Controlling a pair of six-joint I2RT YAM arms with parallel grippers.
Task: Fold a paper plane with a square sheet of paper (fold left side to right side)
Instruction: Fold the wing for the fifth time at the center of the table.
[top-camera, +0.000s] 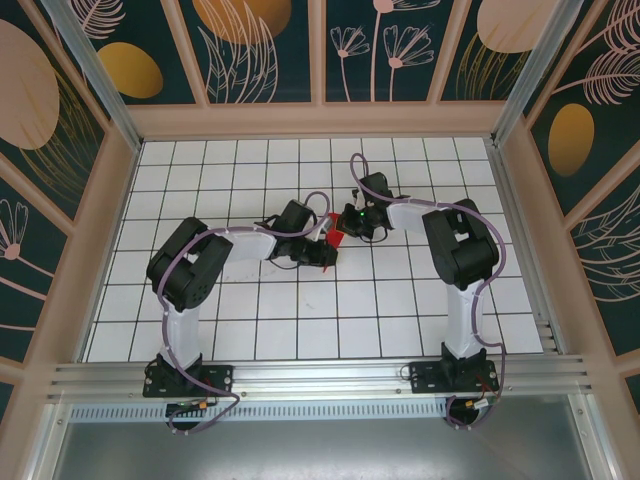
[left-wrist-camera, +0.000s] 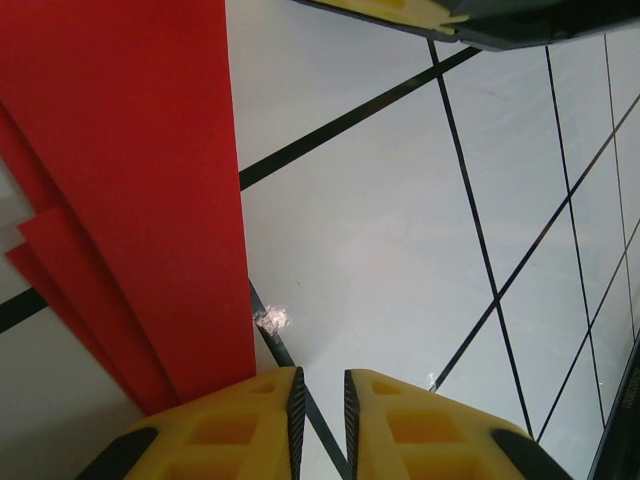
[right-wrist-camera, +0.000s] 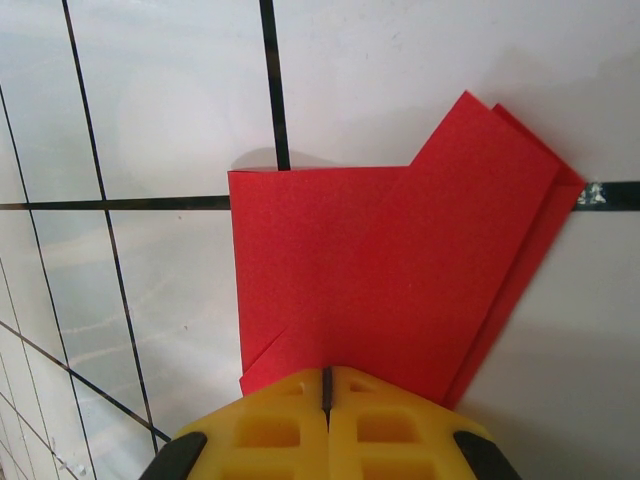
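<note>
The folded red paper (top-camera: 335, 239) lies mid-table between the two arms, a layered wedge with creased flaps. In the right wrist view the red paper (right-wrist-camera: 400, 270) spreads out from my right gripper (right-wrist-camera: 326, 372), whose jaws are shut with the paper's near edge running in between them. In the left wrist view the paper (left-wrist-camera: 130, 200) is a long red strip with stepped layers on the left. My left gripper (left-wrist-camera: 320, 375) stands just right of it, jaws a narrow gap apart with only a black grid line between them. From above, the left gripper (top-camera: 326, 256) and right gripper (top-camera: 345, 228) nearly meet.
The white gridded table (top-camera: 300, 300) has wood-framed panels at the back and sides, and an aluminium rail (top-camera: 320, 375) along the near edge. A yellow finger of the right gripper (left-wrist-camera: 400, 12) hangs at the top of the left wrist view. A small scuff (left-wrist-camera: 272, 319) marks the tabletop.
</note>
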